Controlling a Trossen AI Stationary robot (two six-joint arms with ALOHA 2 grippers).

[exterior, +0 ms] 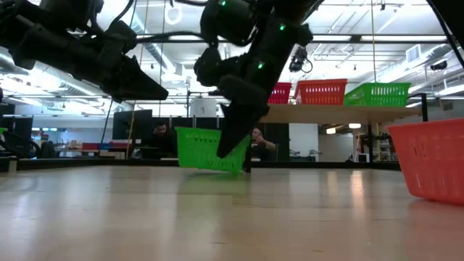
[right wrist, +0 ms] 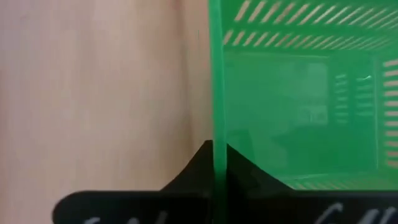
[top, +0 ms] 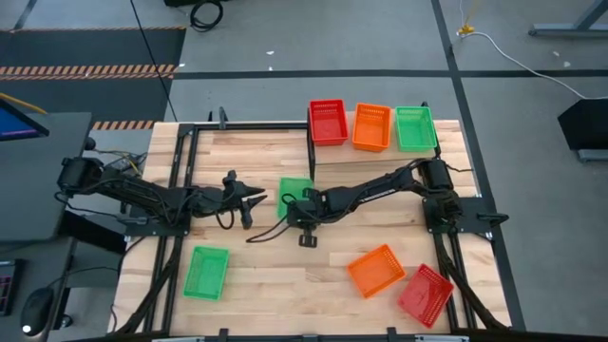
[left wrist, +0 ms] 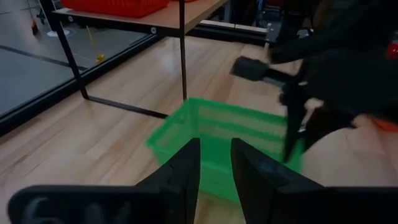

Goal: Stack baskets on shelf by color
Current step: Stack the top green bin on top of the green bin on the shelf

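A green basket (top: 293, 190) is at the table's middle, tilted in the low view (exterior: 206, 148). My right gripper (top: 306, 203) is shut on its wall. My left gripper (top: 258, 199) hovers just left of this basket, narrowly open and empty, its fingers (left wrist: 186, 171) pointing at the basket (left wrist: 217, 134). On the shelf (top: 380, 160) at the far right stand a red basket (top: 328, 122), an orange basket (top: 371, 126) and a green basket (top: 415, 128), side by side. Another green basket (top: 206, 272), an orange one (top: 375, 270) and a red one (top: 425, 294) rest on the tabletop near the front. My right gripper holds the green basket by the rim of its side wall (right wrist: 217, 118), on the side toward the table's front edge. One finger is inside the basket and one outside. The fingers (exterior: 233, 141) point down from above. The basket hangs tilted; I cannot tell whether its low edge (exterior: 217, 169) touches the table.
The shelf's black posts (left wrist: 183, 62) stand just beyond the held basket. Cables loop in the air by the grippers (top: 271, 233). The orange basket at the front right looms close in the low view (exterior: 431, 159). People sit in the room behind (exterior: 163, 138).
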